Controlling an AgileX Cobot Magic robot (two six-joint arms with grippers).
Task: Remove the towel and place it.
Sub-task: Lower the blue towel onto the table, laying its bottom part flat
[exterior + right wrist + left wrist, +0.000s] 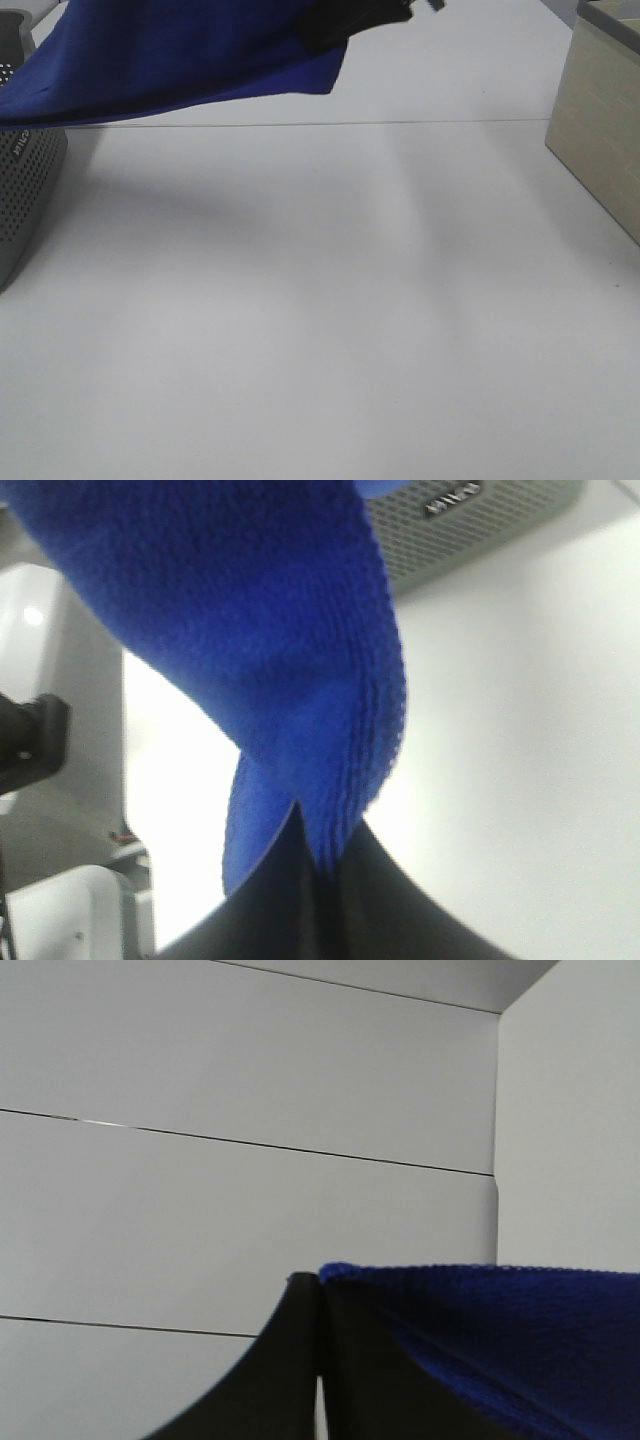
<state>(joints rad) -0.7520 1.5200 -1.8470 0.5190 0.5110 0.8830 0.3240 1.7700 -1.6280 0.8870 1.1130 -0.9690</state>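
From the exterior high view, the towel (180, 50) hangs spread in the air over the far left of the white table (330, 320). Its left end is above a grey perforated basket (25, 190), and the right gripper (335, 35) is at its right corner. A beige box (600, 130) stands at the right.

Only the left wrist view shows the left gripper (320, 1360). Its jaws are pressed together on the towel's stitched edge.

The right wrist view gives the close detail: jaws clamped tight on a fold of towel, with the basket beyond.
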